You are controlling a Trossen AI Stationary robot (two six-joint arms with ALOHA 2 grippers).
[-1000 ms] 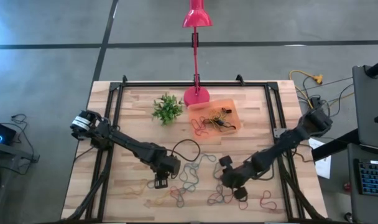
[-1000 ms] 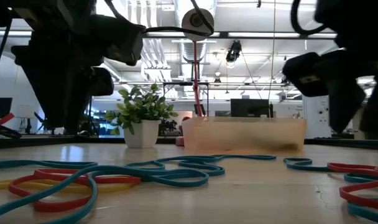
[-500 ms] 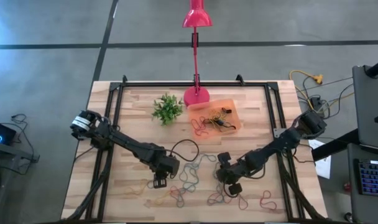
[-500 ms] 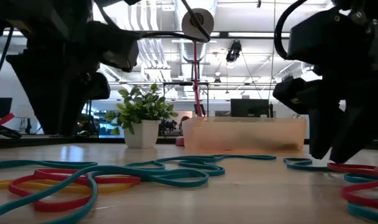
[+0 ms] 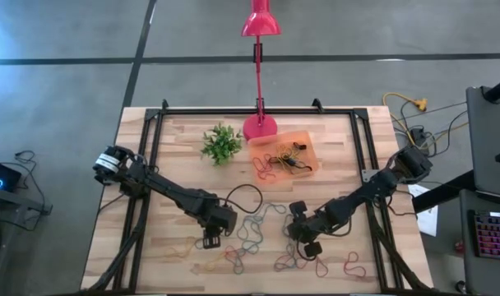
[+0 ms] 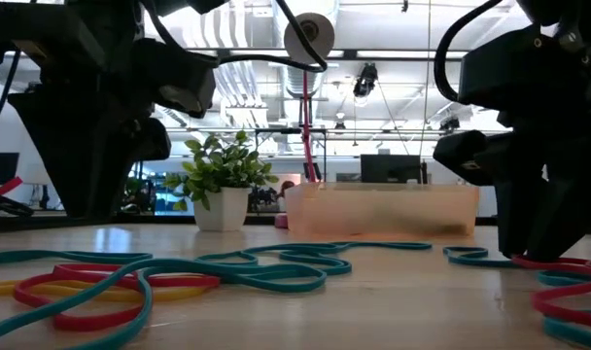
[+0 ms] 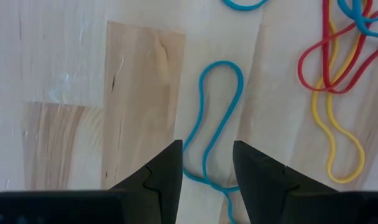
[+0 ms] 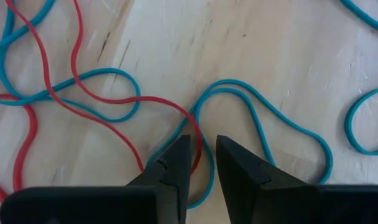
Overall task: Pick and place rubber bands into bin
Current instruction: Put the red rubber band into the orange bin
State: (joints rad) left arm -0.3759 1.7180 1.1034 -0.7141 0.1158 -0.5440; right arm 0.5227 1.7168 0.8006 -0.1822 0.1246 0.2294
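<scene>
Tabletop [image 8: 288,56]: red and blue rubber bands [image 8: 198,146] between right tool [image 8: 202,163] fingers.

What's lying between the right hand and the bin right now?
In the high view, a few loose rubber bands and bare wood lie between the right hand and the bin; nothing else.

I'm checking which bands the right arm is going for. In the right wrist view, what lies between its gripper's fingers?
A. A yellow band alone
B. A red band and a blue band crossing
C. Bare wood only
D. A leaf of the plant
B: the right gripper has its narrowly parted fingers down on the table, astride the spot where a red band and a blue band cross.
</scene>
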